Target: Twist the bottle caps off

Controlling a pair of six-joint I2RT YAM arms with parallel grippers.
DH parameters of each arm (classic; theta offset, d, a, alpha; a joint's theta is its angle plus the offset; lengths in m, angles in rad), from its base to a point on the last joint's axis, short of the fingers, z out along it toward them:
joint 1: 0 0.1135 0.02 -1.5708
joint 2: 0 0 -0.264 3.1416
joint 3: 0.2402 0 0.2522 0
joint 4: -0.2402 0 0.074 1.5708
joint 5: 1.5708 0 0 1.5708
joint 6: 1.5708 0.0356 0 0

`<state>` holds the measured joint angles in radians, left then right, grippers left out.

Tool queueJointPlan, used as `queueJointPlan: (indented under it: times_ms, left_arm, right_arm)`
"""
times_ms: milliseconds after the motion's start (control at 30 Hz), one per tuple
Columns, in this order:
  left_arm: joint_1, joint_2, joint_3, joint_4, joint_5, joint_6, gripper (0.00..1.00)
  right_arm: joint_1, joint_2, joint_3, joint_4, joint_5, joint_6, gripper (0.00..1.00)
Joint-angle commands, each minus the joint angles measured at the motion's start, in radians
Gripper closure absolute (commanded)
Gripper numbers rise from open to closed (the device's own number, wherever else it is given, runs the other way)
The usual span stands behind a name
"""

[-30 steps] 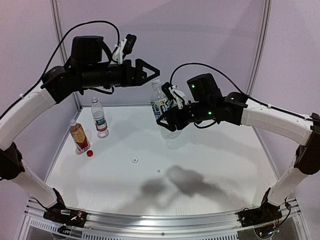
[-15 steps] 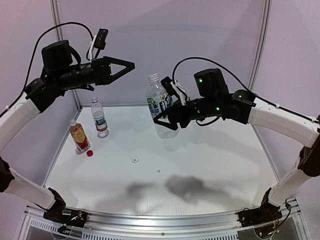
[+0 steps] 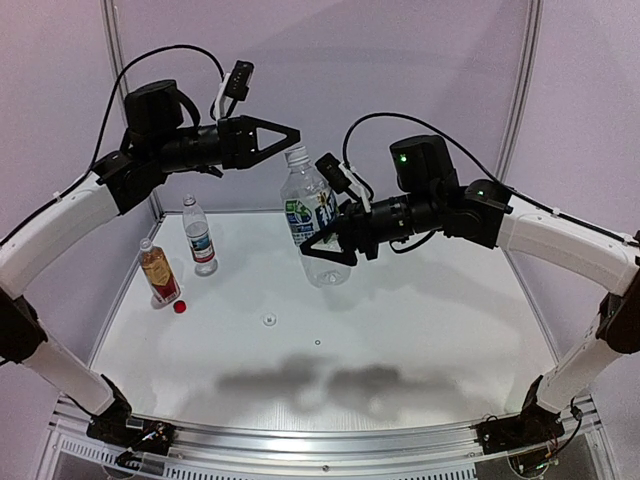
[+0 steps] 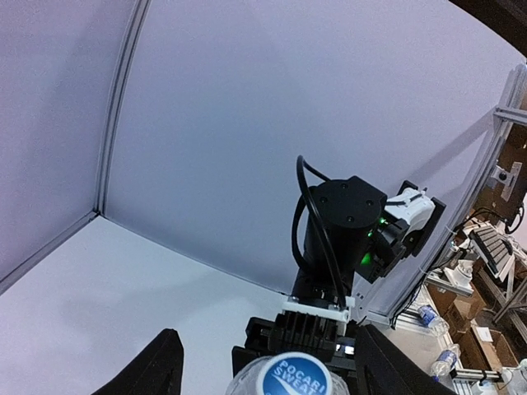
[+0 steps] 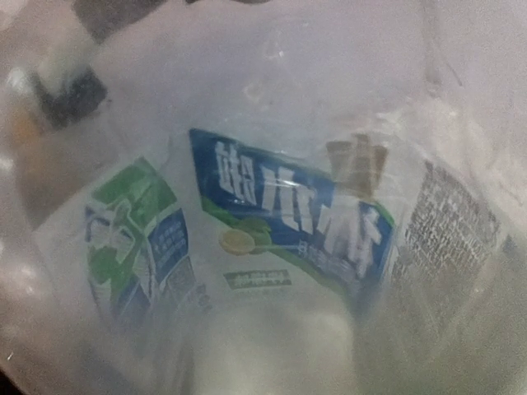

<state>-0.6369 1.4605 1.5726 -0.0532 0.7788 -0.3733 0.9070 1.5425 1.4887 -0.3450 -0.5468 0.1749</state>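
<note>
Left gripper [image 3: 291, 137] nearer cap-up, left-leaning bottle [image 3: 312, 215]

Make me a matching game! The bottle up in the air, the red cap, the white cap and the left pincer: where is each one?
Things:
1. clear plastic bottle with a green-blue label
2. small round red plastic cap
3. small round whitish plastic cap
4. left pincer

Places:
A. on the white table, away from the bottles
B. open, close to the lifted bottle's top
C. gripped in the air by the right pincer
D. right beside the amber-brown plastic bottle

Pairs: 1-C, 2-D, 3-A, 4-B
</note>
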Motion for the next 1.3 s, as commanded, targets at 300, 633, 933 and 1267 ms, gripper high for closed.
queueJointPlan:
  times_ms: [300,633,933,1267]
  left_arm:
    - [-0.057,0.071,0.077,-0.043,0.001,-0.001,0.44]
    - [-0.075,0.051,0.047,-0.106,-0.025,0.013,0.57]
    - [-0.092,0.035,0.027,-0.101,-0.041,0.002,0.67]
    - [-0.118,0.056,0.069,-0.212,-0.185,-0.006,1.0]
  right_arm:
    - [-0.005,-0.037,-0.019,0.0,-0.062,-0.018,0.36]
    - [-0.005,-0.041,-0.034,0.025,-0.086,-0.022,0.36]
    - [-0.005,-0.019,-0.017,0.015,-0.106,-0.026,0.36]
    - [-0.009,-0.002,0.028,0.008,0.09,0.017,0.37]
